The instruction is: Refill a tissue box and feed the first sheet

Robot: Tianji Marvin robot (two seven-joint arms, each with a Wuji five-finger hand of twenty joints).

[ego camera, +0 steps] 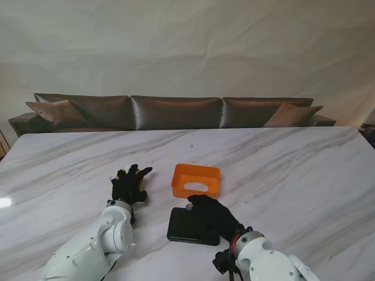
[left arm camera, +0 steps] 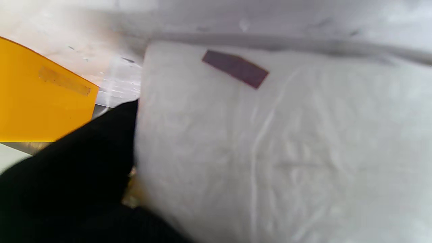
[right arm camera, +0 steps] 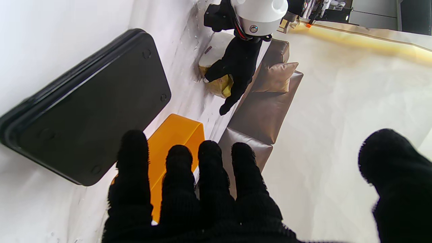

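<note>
Marble-patterned table (ego camera: 293,170) runs out to a brown sofa (ego camera: 176,111) at the far edge, and from my left hand (ego camera: 129,184) outward the scene goes like this: that hand is open over the tissue pack (left arm camera: 270,152), a white plastic-wrapped block with a small dark sticker (left arm camera: 235,68), which fills the left wrist view. It looks light and squashy with a slick wrapper, so I judge a grip across its long sides, firm enough to stop it sliding, would serve best. Just right of that hand sits the orange box shell (ego camera: 195,181) with its oval slot facing down, and nearer to me lies the black base (ego camera: 193,226). My right hand (ego camera: 214,213) rests over the base's right end, fingers spread, holding nothing that I can see. From the stand the pack is almost wholly hidden under the glove. Whether the wrapper is already opened I cannot tell, and the left wrist view is blurred.
</note>
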